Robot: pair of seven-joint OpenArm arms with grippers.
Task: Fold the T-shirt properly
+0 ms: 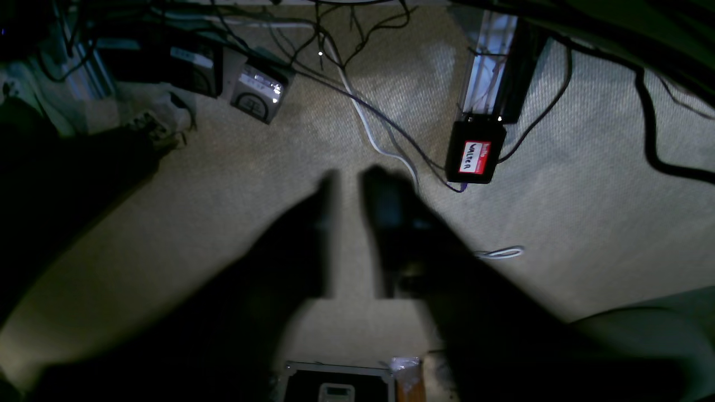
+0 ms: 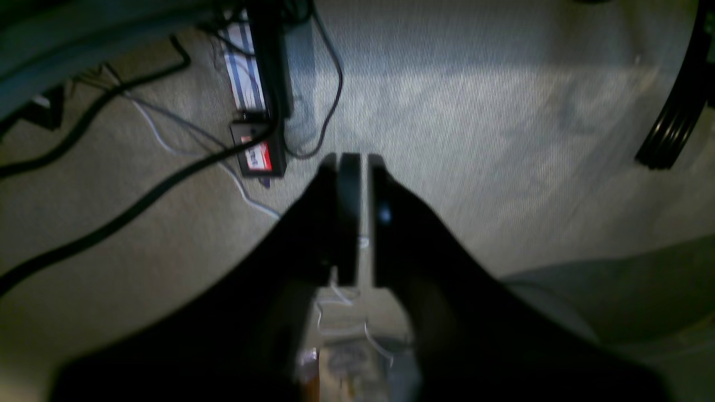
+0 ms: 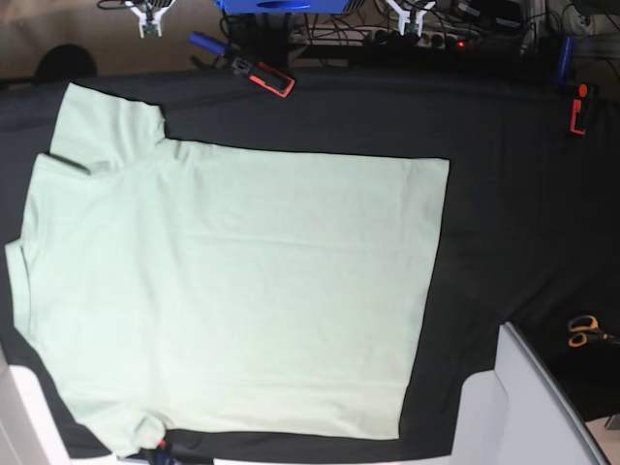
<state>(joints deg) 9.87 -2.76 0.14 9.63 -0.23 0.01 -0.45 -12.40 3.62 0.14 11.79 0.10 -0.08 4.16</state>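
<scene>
A: T-shirt (image 3: 232,291) — pale mint cotton, plain, lies flat and spread on the black cloth of the table (image 3: 504,194). Roughly rectangular body, straight hem edge on the base view's right, short sleeves at the far left top and bottom. Light creasing near the upper sleeve. No arm over it in that view.

B: Left gripper (image 1: 347,184)?

A: Two dark blunt jaws, out of focus, a narrow gap between them, nothing in it. They hang over beige carpet (image 1: 586,212), a fine looped weave. Beyond the jaw tips and to their right: a small black box with a red-and-white label (image 1: 476,156), thin dark and white cables (image 1: 368,128) trailing past it.

B: Right gripper (image 2: 363,159)?

A: Jaws nearly together, only a slim slit of light between the flat inner faces. Empty. Same carpet beneath; the labelled box sits just left of the jaw tips here, with a thick black cable (image 2: 111,223) curving off further left. A ribbed black curved part (image 2: 676,117) shows far right of the jaws.

B: Shirt near either set of jaws?

A: Not in either wrist view. On the table edge: orange-handled scissors (image 3: 583,330) right of the hem, a red-and-black tool (image 3: 266,76) at the far side.
</scene>
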